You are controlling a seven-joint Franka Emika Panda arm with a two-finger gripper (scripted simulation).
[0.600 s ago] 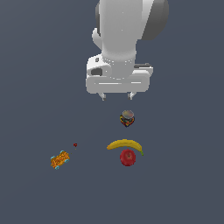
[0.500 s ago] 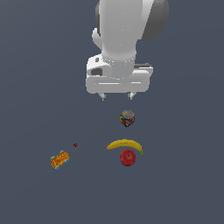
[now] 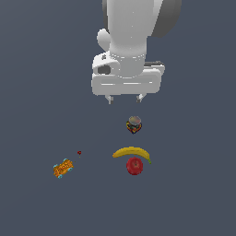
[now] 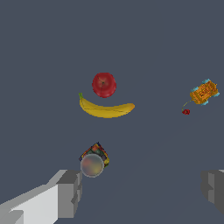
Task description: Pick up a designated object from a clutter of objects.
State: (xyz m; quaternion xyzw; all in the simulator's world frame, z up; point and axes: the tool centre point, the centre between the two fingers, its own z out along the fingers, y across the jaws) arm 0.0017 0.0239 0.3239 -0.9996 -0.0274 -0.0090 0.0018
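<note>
- Pincer (image 3: 125,99) hangs above the surface with fingers spread wide and nothing between them.
- Designated object (image 3: 134,124) stands apart at roughly five o'clock from the fingertips in the exterior view; the wrist view shows it near one finger (image 4: 69,192), not centred.
- Banana (image 3: 132,152) and apple (image 3: 134,166) lie beyond at six o'clock.
- Packet (image 3: 62,168) and tiny red item (image 3: 79,152) sit well apart at seven o'clock.
- Both fingers are cut off in the wrist view; the tiny item is too small to identify.

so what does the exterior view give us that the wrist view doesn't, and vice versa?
Exterior only: the white arm body above the gripper, hanging over the floor.
Wrist only: the jaws seen close, wide apart with nothing between them.
Both: mosaic block, banana, apple, orange packet, tiny red item, all lying apart except banana and apple, close together.
</note>
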